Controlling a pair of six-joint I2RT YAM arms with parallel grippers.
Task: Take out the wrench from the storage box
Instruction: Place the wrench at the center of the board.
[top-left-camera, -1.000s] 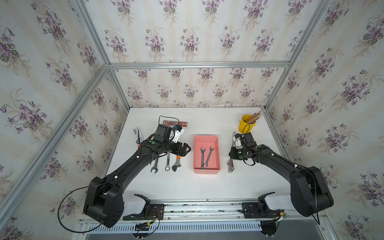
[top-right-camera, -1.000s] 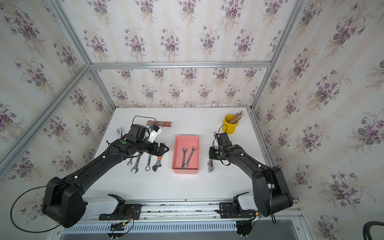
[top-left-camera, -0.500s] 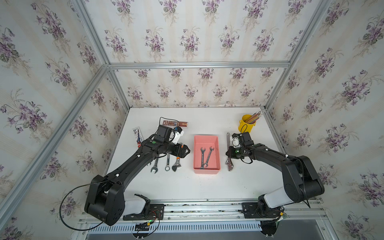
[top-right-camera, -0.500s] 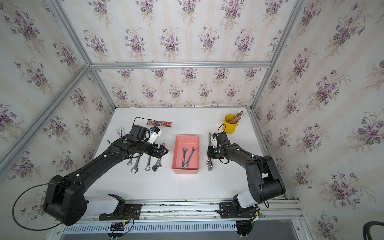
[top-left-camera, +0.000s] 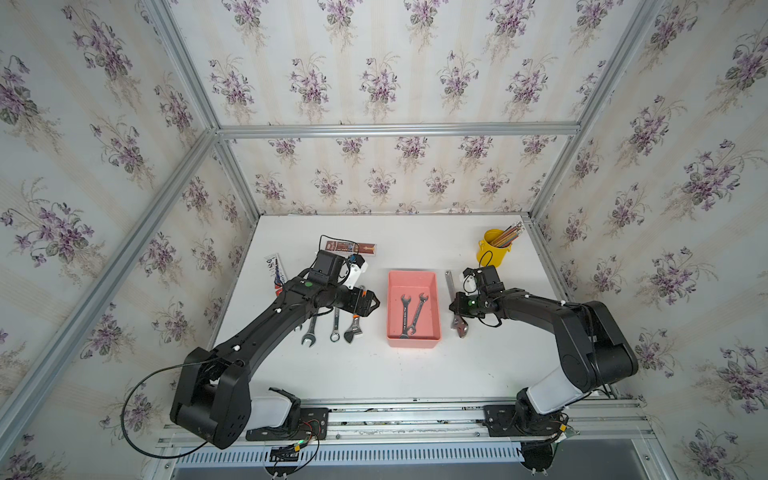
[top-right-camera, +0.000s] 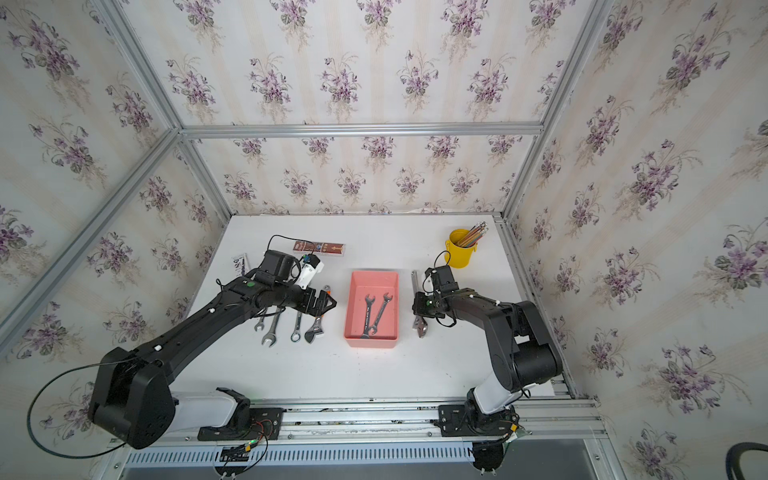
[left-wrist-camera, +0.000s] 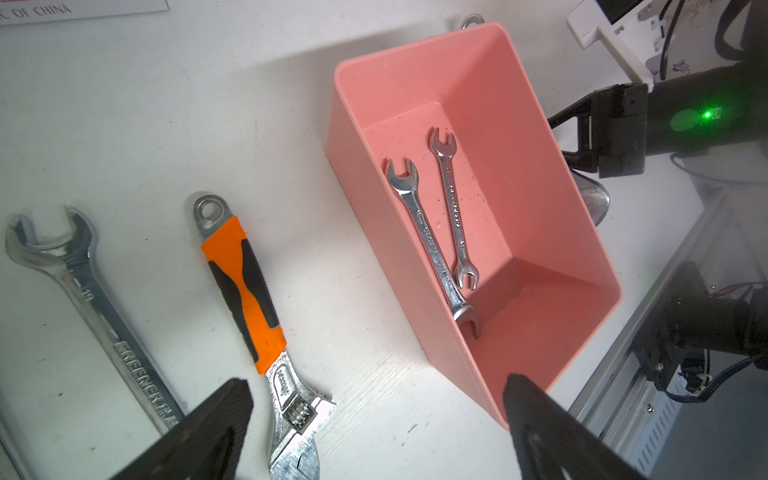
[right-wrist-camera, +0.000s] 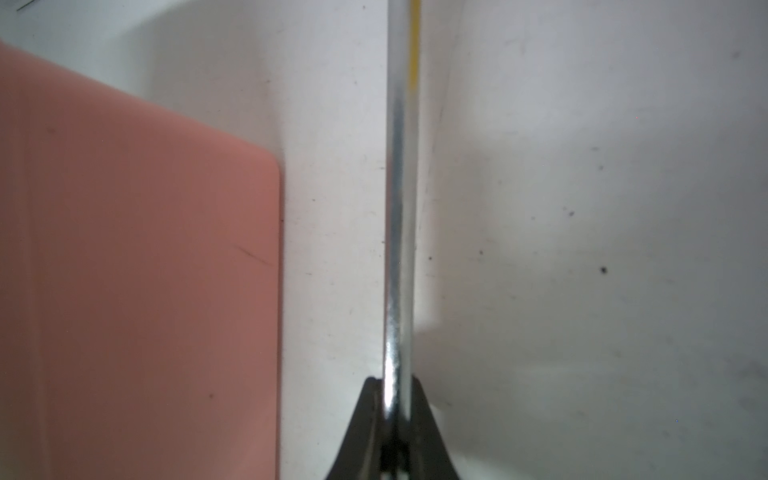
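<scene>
One wrench (top-left-camera: 450, 284) nearer storage box (top-left-camera: 390, 309)

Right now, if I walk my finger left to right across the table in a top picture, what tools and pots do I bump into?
Open-end wrench → ring-end wrench → orange-handled adjustable wrench → storage box with two small wrenches inside → silver wrench pinched in the right jaws → yellow cup of pencils.

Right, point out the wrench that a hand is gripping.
The plain steel wrench right of the storage box: the right hand is shut on its shaft. The others lie loose, two inside the box.
</scene>
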